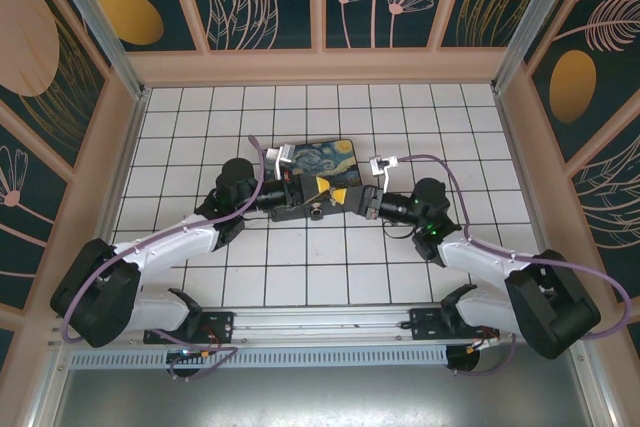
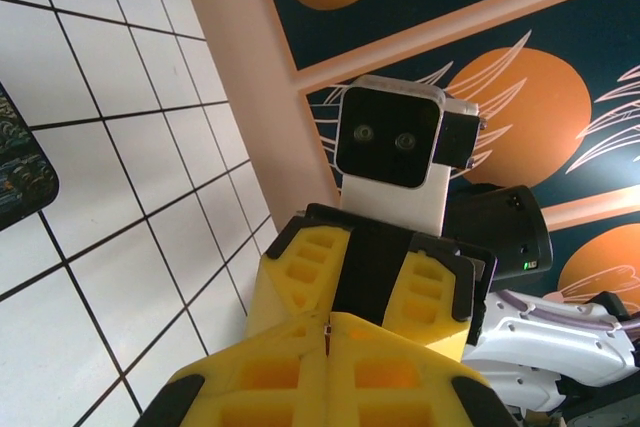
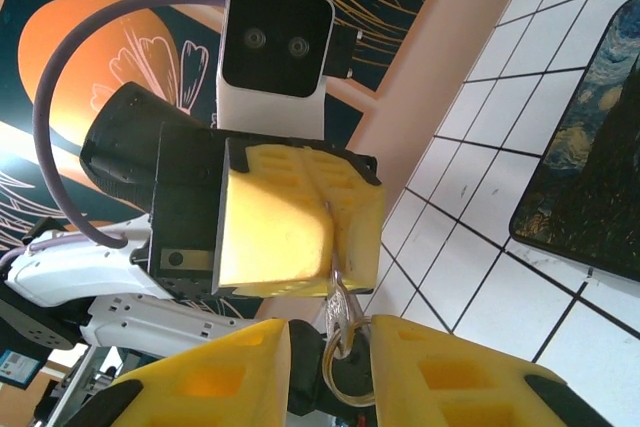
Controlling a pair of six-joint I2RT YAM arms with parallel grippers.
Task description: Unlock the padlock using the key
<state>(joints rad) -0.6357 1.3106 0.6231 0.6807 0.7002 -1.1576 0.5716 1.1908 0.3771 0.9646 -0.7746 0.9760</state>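
Observation:
Both grippers meet tip to tip at the table's middle, just in front of the painted box. My left gripper [image 1: 322,189] [image 2: 328,319] is shut on the thin silvery key [image 3: 340,292]; a sliver of metal shows in its finger seam. From the right wrist view the left gripper [image 3: 332,247] faces me, with the key blade running into its seam. My right gripper [image 1: 342,197] [image 3: 330,332] has the key ring between its fingers, a brass-coloured loop at the key's head. Seen from the left wrist, the right gripper [image 2: 375,277] has its fingers set slightly apart.
The dark box with the Starry Night lid [image 1: 315,159] [image 2: 20,162] [image 3: 600,167] lies flat right behind the grippers. White tiled floor [image 1: 400,117] spreads around it. Wooden walls [image 1: 320,65] with painted panels close in the back and both sides.

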